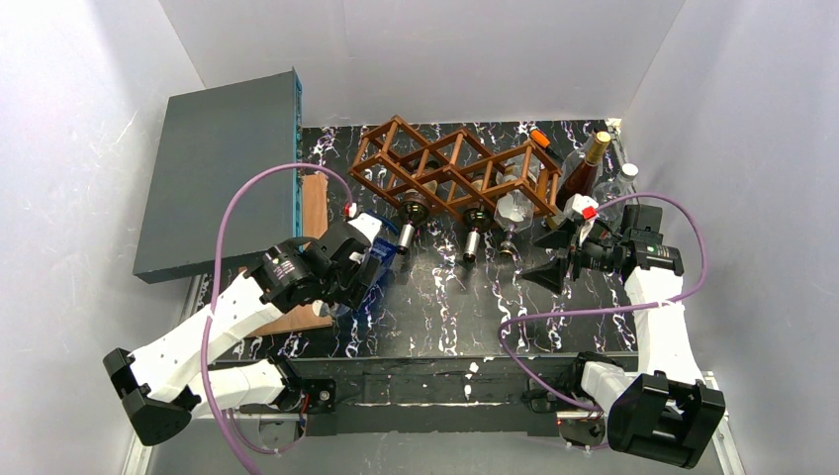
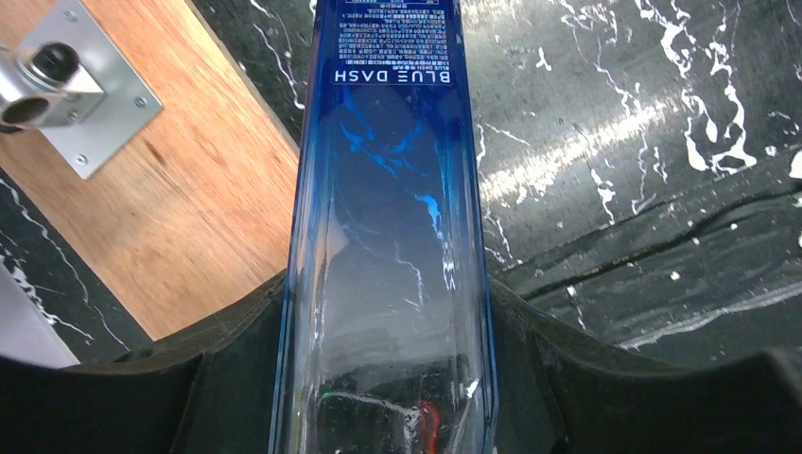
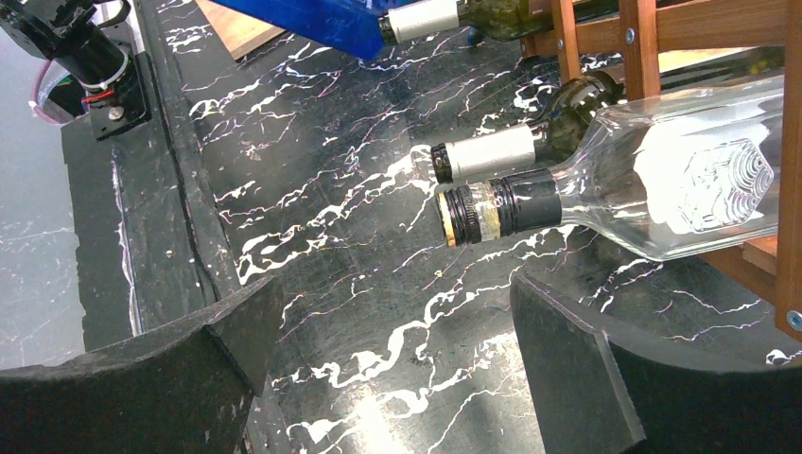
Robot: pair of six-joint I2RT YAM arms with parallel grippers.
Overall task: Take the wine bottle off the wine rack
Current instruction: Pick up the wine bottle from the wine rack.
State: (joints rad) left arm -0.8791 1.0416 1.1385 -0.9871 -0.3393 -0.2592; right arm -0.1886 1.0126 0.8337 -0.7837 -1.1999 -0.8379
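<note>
Top view: L gripper (image 1: 364,259) clasps the blue wine bottle (image 1: 376,292), well above the table (image 1: 445,317). Wine rack (image 1: 450,163) sits ahead of it; bottle looks clear of the cells. R gripper (image 1: 549,255) is spread wide, nothing in it.

L wrist: fingers (image 2: 217,378) pinch the glass on both flanks, wooden board (image 2: 189,208) below-left.

R wrist: clear bottle (image 3: 662,189) ahead-right, in the rack.

Next, imo: firm squeeze, draw straight back, lay it flat w/o clipping the neighbouring neck (image 3: 426,19).

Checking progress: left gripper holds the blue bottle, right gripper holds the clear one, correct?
No: the right gripper is open and empty, per the right wrist view; the clear bottle lies in the rack. The left gripper holds the blue bottle.
</note>
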